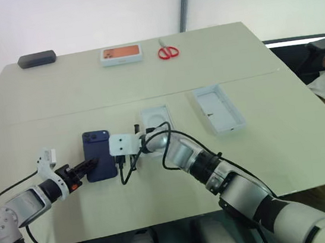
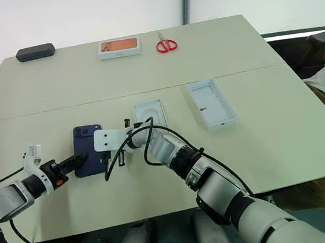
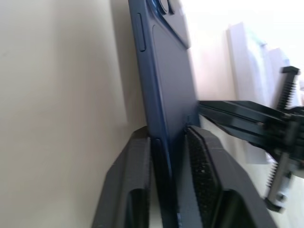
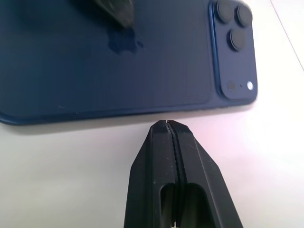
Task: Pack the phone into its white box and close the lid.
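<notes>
The big tan bench (image 1: 146, 87) holds everything, and a pale wall stands behind it. The white box (image 1: 219, 108) lies open near the right side, with nothing big in it. A white insert (image 1: 156, 120) lies just left of it. At the far edge sit an orange-topped box (image 1: 121, 54), red scissors (image 1: 168, 51) and a black case (image 1: 37, 59). The blue phone (image 1: 99, 154) lies near the front left, camera end away. The left gripper (image 1: 92, 163) has its jaws pinching the phone's left long edge. The right gripper (image 4: 167, 124) has jaws pressed together, tip just beside the phone's long edge. No writing can be read.
</notes>
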{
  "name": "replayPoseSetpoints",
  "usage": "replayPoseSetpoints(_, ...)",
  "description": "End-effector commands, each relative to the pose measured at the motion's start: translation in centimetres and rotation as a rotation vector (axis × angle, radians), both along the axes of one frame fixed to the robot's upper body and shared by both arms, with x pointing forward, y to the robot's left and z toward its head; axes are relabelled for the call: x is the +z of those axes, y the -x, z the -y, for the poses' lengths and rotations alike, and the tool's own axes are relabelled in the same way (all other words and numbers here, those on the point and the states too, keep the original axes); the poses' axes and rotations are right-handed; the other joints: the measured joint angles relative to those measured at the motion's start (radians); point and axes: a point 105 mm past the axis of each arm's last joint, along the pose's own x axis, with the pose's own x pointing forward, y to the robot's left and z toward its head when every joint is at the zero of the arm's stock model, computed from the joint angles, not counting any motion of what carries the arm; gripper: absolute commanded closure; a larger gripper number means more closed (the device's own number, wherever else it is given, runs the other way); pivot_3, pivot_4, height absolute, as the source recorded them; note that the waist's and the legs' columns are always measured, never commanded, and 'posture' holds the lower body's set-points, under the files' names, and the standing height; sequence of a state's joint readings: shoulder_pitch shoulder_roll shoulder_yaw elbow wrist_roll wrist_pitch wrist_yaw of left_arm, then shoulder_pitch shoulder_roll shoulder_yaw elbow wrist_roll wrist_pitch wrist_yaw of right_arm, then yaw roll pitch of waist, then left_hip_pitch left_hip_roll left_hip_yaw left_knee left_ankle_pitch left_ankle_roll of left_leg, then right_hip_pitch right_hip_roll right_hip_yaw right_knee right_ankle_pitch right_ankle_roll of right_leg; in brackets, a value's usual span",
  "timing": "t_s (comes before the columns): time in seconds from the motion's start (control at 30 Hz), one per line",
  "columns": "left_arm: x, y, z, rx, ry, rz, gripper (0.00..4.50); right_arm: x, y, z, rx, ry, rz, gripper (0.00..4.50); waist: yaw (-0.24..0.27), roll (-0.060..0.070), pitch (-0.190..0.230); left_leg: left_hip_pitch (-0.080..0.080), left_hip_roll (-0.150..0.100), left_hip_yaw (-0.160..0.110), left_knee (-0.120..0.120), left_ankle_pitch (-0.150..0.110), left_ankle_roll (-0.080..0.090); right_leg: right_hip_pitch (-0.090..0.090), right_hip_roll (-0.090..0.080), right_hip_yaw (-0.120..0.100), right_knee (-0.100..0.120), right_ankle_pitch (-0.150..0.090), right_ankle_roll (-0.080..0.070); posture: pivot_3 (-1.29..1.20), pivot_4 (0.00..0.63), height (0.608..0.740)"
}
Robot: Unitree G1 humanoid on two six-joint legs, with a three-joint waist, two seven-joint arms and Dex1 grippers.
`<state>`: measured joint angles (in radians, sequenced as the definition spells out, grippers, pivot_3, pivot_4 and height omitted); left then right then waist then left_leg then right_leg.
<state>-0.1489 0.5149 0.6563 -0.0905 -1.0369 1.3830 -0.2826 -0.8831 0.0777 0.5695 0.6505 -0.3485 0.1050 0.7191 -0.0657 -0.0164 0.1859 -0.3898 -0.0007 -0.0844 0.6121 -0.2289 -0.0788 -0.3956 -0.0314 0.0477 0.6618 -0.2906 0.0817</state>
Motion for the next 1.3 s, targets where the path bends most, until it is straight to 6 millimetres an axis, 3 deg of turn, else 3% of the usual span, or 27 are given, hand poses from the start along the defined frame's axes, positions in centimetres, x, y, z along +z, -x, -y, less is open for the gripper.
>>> replayPoseSetpoints(0.03, -1.3, 0.4, 0.6, -0.015, 0.008, -0.054, 3.21, 0.8, 0.3, -0.5, 0.018, -0.025, 0.013, 4.50, 0.001, 0.000, 0.000, 0.000, 0.000, 0.000, 0.000, 0.000, 0.000, 0.000, 0.000, 0.000, 0.000, 0.000, 0.000, 0.00, 0.150, 0.740)
replayPoseSetpoints(0.23, -1.3, 0.4, 1.2, -0.025, 0.028, -0.053, 3.21, 0.8, 0.4, -0.5, 0.018, -0.026, 0.011, 4.50, 0.006, 0.000, 0.000, 0.000, 0.000, 0.000, 0.000, 0.000, 0.000, 0.000, 0.000, 0.000, 0.000, 0.000, 0.000, 0.00, 0.150, 0.740)
replayPoseSetpoints(0.4, -1.4, 0.5, 1.5, -0.032, 0.077, -0.052, 4.48, 0.8, 0.3, -0.4, 0.015, -0.027, 0.010, 4.50, 0.015, -0.001, -0.001, 0.002, 0.000, 0.000, 0.001, 0.000, 0.000, 0.003, 0.000, -0.001, 0.000, 0.000, -0.001, 0.00, 0.150, 0.740)
replayPoseSetpoints(0.8, -1.5, 0.6, 0.9, 0.011, 0.204, -0.039, 4.48, 1.3, 0.2, 0.0, 0.000, -0.053, 0.001, 4.50, 0.015, -0.001, -0.001, 0.003, 0.000, 0.000, 0.000, 0.000, 0.000, 0.002, 0.000, 0.000, 0.000, -0.001, -0.002, 0.00, 0.150, 0.740)
replayPoseSetpoints(1.1, -0.1, 0.6, 1.0, 0.007, 0.375, 0.026, 4.48, 4.6, -0.2, 0.7, -0.040, -0.268, -0.098, 4.50, 0.021, -0.003, 0.001, -0.002, 0.000, -0.001, -0.001, 0.000, 0.000, -0.002, -0.001, 0.000, -0.001, 0.000, 0.000, 0.00, 0.150, 0.740)
replayPoseSetpoints(1.3, 1.1, 0.5, 0.2, 0.043, 0.488, 0.104, 4.48, 9.2, 0.3, 1.9, -0.011, -0.574, -0.252, 4.50, 0.021, -0.003, 0.001, -0.003, 0.001, 0.000, -0.002, 0.000, 0.000, -0.003, -0.002, 0.000, -0.004, 0.000, 0.000, 0.00, 0.150, 0.740)
